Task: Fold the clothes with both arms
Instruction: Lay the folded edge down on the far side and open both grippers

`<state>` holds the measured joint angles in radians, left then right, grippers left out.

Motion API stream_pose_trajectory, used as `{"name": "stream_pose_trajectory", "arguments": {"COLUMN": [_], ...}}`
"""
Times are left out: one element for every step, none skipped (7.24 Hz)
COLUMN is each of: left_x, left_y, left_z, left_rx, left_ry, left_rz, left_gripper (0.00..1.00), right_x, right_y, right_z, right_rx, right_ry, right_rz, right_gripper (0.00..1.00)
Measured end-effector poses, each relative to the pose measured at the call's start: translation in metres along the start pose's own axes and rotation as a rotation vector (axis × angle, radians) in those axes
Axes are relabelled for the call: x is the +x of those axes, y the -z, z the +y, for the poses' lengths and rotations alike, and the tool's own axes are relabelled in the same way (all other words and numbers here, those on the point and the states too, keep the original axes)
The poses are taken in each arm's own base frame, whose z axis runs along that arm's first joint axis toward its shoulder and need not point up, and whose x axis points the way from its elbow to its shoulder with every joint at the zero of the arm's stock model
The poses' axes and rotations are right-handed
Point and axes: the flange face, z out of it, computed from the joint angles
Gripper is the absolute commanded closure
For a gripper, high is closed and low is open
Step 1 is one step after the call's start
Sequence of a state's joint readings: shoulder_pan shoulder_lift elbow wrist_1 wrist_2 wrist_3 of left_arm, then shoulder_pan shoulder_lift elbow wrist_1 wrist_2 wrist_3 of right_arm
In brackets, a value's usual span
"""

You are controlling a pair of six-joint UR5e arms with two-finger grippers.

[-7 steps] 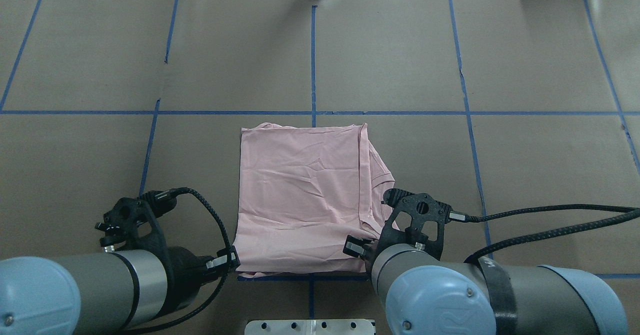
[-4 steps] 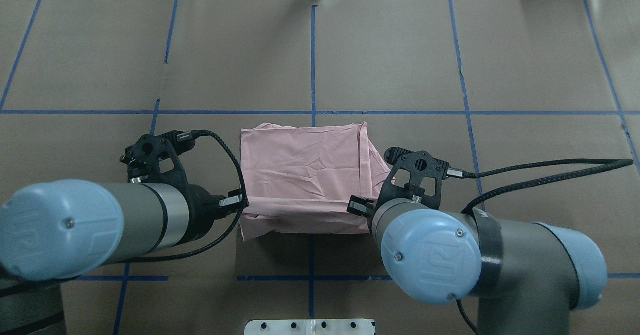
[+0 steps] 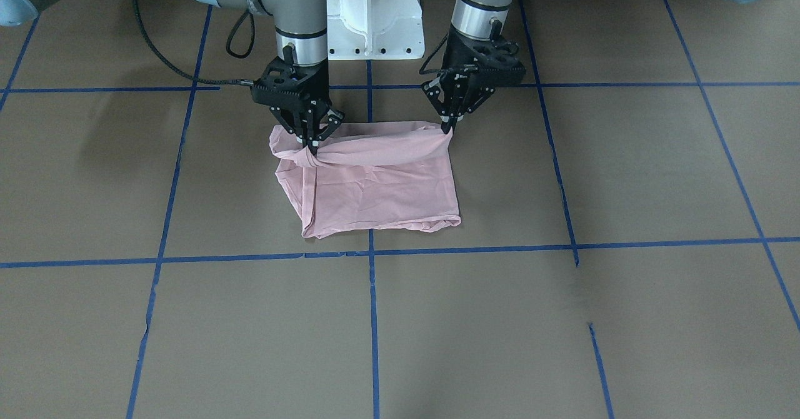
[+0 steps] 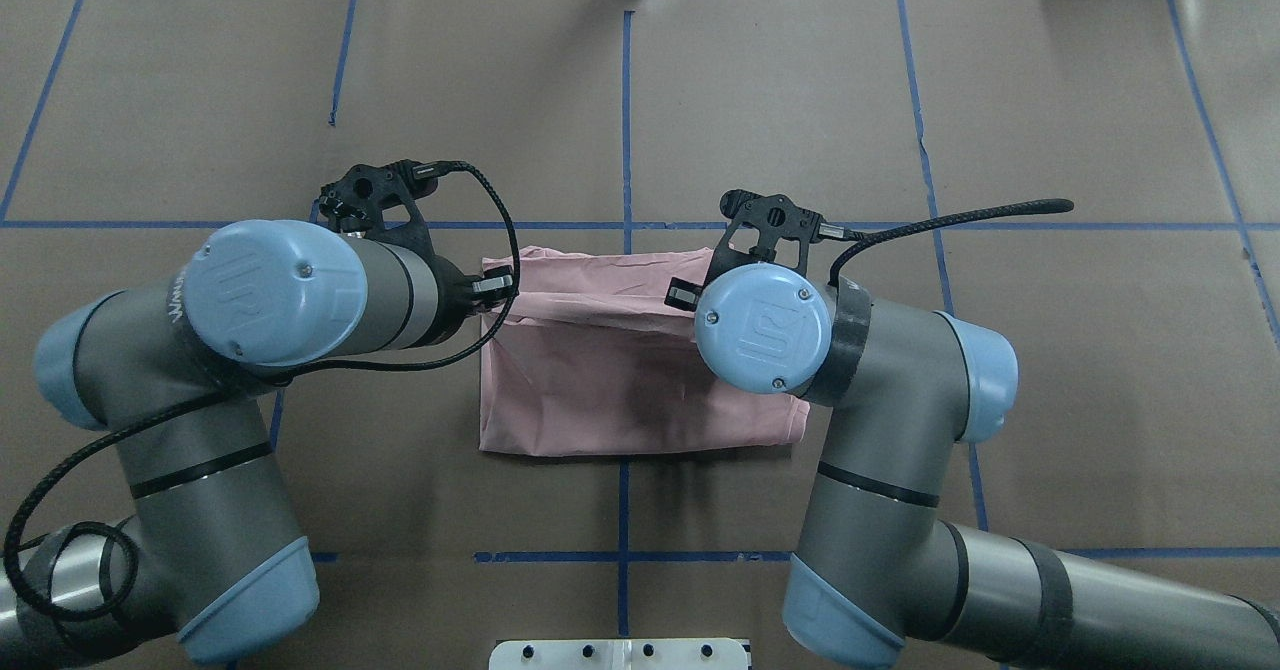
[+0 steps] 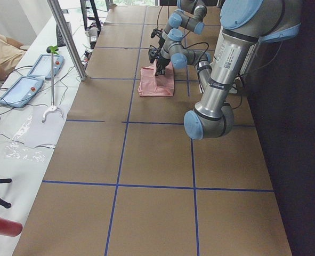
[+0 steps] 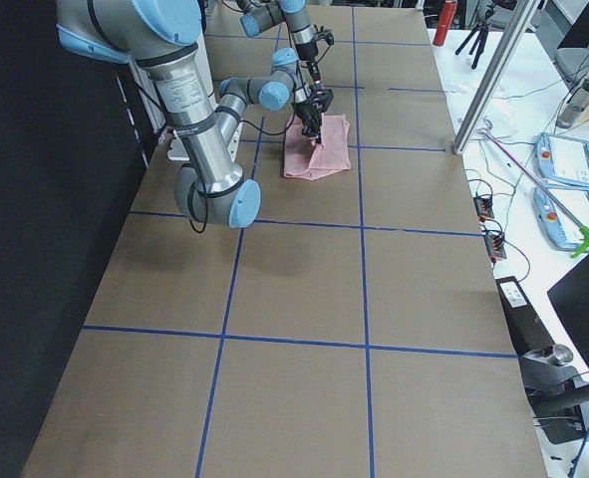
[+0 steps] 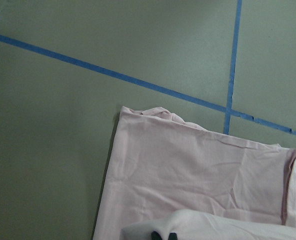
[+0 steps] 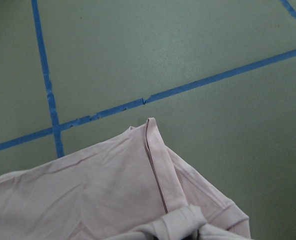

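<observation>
The pale pink T-shirt (image 3: 381,187) is lying partly folded on the brown counter (image 3: 562,319), just in front of the white pedestal base (image 3: 374,15) on the side away from the robot. The left end effector (image 3: 448,128) is pinching one raised corner of the shirt's edge nearest the base, pressed together on the fabric. The right end effector (image 3: 310,150) is pinching the other raised corner, where the cloth is bunching into a small gather. Between them the held edge is stretching as a band above the lower layer, which is resting flat on the counter. The shirt's edge farthest from the base is lying just short of a blue tape line (image 3: 475,248). The left arm (image 4: 290,295) and the right arm (image 4: 765,325) are reaching out on either side of the base.
</observation>
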<state>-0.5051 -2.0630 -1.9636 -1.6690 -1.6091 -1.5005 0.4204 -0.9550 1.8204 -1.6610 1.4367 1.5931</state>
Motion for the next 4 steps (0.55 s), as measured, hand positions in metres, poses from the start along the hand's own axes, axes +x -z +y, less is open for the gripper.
{"name": "stream_pose_trajectory", "arguments": {"left_x": [-0.004,-0.006,-0.005,-0.005], "left_y": [-0.026,-0.052,-0.072,-0.085], "left_z": [-0.013,-0.022,-0.028,-0.030], "left_rx": [0.016,0.025,0.029,0.030], "left_ry": [-0.008,-0.012,-0.018,-0.024], "left_rz": [-0.013,-0.024,-0.034,-0.043], "left_gripper": [1.00,1.00,1.00,1.00], "right_x": [-0.012,-0.027,-0.036,-0.040], "right_y": [-0.021,-0.042,-0.056,-0.066], "right_z": [-0.009,-0.014,-0.017,-0.018], "right_rx": [0.012,0.020,0.025,0.027], "right_ry": [0.003,0.003,0.002,0.004], "right_rz": [0.008,0.013,0.013,0.016], "right_gripper": [1.00,1.00,1.00,1.00]}}
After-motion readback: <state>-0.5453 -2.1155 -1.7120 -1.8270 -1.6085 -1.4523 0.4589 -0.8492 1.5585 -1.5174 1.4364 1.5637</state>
